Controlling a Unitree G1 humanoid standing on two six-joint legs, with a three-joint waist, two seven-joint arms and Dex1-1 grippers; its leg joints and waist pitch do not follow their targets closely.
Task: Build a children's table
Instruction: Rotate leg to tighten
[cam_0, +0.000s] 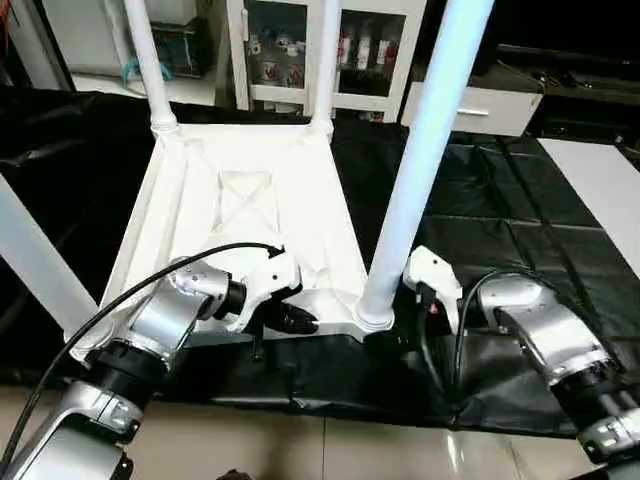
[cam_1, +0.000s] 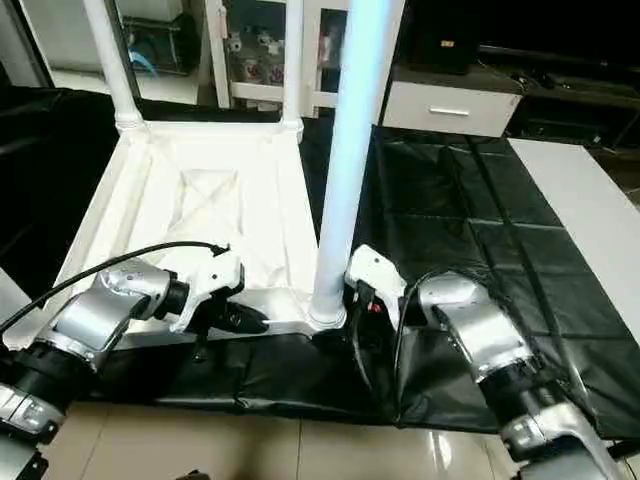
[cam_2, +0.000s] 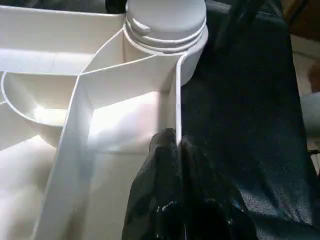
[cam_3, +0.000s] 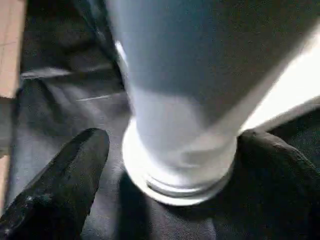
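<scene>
The white tabletop (cam_0: 250, 200) lies upside down on the black cover, ribbed X-braced underside up. All four white legs stand in corner sockets: far left (cam_0: 150, 70), far right (cam_0: 325, 60), near left (cam_0: 35, 255) and near right (cam_0: 420, 150). My left gripper (cam_2: 175, 150) is shut on the thin near rim wall of the tabletop, a short way from the near-right socket (cam_2: 165, 30). My right gripper (cam_3: 172, 165) is open at the base of the near-right leg (cam_3: 180, 100), one black finger (cam_3: 65, 175) on each side of it, the left one clearly apart from the leg.
The black cover (cam_0: 500, 220) spreads over the worktable to the right and ends near me at the tiled floor (cam_0: 300, 440). A white glass-door cabinet (cam_0: 300, 50) and a white drawer unit (cam_0: 480, 105) stand behind. Black cables loop over both forearms.
</scene>
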